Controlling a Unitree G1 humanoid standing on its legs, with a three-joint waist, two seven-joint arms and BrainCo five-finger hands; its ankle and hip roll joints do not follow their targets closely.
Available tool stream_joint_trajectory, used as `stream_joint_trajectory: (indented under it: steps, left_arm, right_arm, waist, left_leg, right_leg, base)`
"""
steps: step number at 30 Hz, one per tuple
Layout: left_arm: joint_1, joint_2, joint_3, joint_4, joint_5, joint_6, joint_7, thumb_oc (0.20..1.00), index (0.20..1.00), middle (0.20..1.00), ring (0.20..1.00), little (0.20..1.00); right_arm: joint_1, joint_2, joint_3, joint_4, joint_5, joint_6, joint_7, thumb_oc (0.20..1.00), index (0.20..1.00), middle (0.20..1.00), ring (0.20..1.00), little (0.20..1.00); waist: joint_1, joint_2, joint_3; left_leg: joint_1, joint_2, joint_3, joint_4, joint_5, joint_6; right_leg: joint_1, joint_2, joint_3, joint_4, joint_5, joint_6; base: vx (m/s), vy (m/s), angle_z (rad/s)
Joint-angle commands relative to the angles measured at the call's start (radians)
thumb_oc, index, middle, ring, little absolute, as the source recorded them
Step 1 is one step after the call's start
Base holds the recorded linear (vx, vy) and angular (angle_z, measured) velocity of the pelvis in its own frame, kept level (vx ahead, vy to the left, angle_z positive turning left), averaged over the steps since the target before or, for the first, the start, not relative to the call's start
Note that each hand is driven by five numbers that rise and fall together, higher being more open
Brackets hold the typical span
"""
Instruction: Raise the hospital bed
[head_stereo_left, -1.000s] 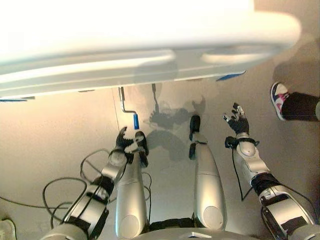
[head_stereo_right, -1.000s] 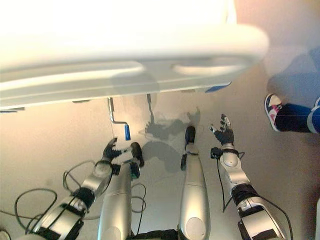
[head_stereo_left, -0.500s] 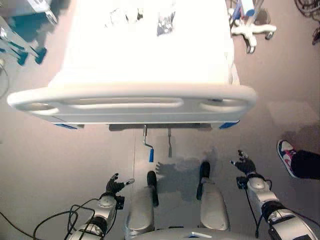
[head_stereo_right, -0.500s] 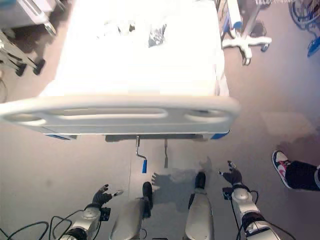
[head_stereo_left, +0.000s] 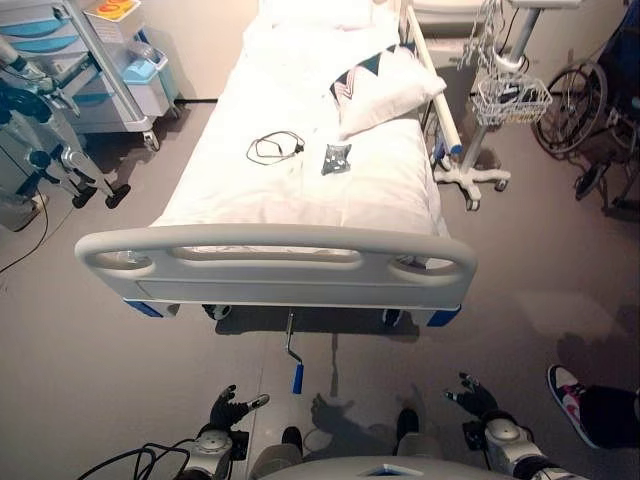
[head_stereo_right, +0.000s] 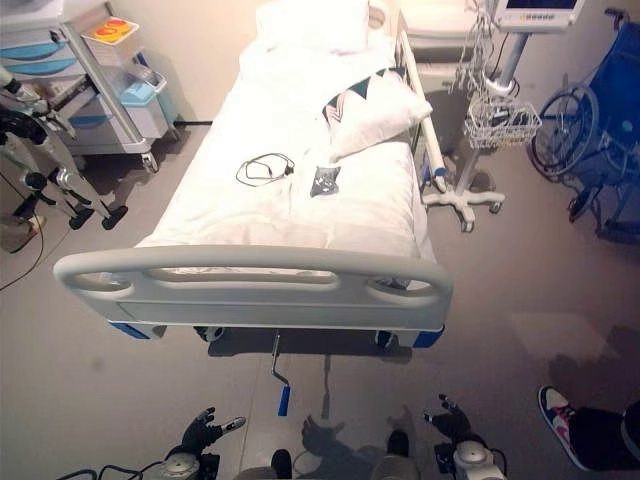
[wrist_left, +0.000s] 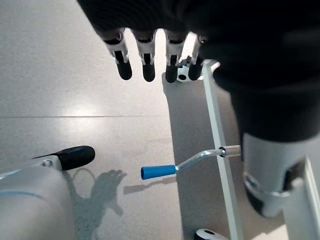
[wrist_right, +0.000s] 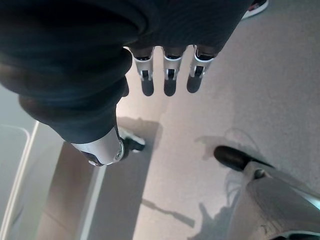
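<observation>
White hospital bed (head_stereo_left: 300, 170) with moulded grey plastic footboard (head_stereo_left: 275, 262); bent steel crank, blue grip (head_stereo_left: 297, 377), untouched. Left hand (head_stereo_left: 228, 410) and right hand (head_stereo_left: 472, 400) splayed, empty, above smooth grey floor (head_stereo_left: 100, 350).

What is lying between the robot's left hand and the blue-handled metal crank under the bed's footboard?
Nothing: in the left eye view, bare grey floor separates the open left hand from the blue-handled metal crank.

Head camera has tilted up.
Whole hospital bed (head_stereo_left: 300, 170) in frame, footboard previously overhead; left hand (head_stereo_left: 228, 410) and right hand (head_stereo_left: 473, 400) now well short of crank handle (head_stereo_left: 297, 377).
</observation>
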Motion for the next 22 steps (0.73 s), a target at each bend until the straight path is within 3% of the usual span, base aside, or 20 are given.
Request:
stream_joint_trajectory:
  steps: [1, 22]
  left_arm:
    - [-0.049, 0.021, 0.000, -0.015, 0.036, -0.056, -0.015, 1.000, 1.000, 1.000, 1.000, 1.000]
    - [-0.048, 0.013, -0.044, -0.013, 0.073, -0.070, -0.032, 1.000, 1.000, 1.000, 1.000, 1.000]
  right_arm:
    - [-0.057, 0.008, -0.027, 0.026, 0.007, 0.000, 0.011, 1.000, 1.000, 1.000, 1.000, 1.000]
    - [-0.046, 0.027, -0.015, 0.047, -0.010, 0.002, 0.008, 1.000, 1.000, 1.000, 1.000, 1.000]
  waist:
    - [0.033, -0.013, 0.039]
    - [0.043, -0.017, 0.014]
  left_leg:
    - [-0.014, -0.038, -0.020, 0.011, 0.012, 0.039]
    - [0.004, -0.037, -0.028, 0.012, 0.000, 0.044]
  right_leg:
    - [0.026, -0.027, 0.011, 0.097, -0.058, 0.028]
    - [0.057, -0.028, 0.003, 0.089, -0.071, 0.029]
  base:
    - [0.00, 0.000, 0.00]
    - [0.03, -0.006, 0.00]
